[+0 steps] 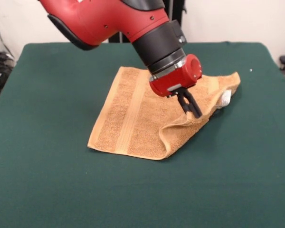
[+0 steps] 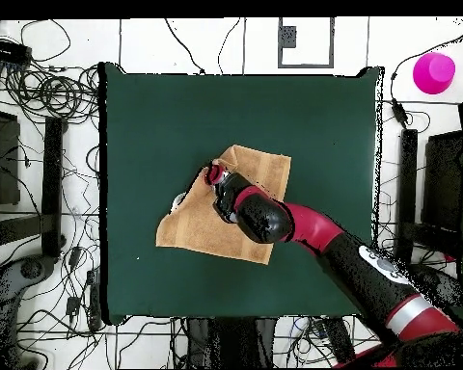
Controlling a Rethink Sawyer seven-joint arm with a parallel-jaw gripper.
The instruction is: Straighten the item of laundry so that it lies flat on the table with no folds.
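Observation:
The golden-tan towel (image 1: 133, 118) lies near the middle of the dark green table (image 1: 47, 180). Its left part is flat, with a woven band running across it. Its right edge is raised and folded over, and a small white label (image 1: 225, 98) shows under that fold. My gripper (image 1: 192, 110) reaches down from the red arm and is shut on the raised right edge of the towel. In the overhead view the towel (image 2: 259, 169) sits mid-table (image 2: 149, 116), with the gripper (image 2: 214, 176) at its left edge and the arm covering part of it.
A pink object (image 2: 434, 72) stands off the table at the overhead view's top right. Cables and equipment (image 2: 42, 96) lie on the floor around the table. A tiny white speck (image 1: 251, 70) sits on the cloth near the far right.

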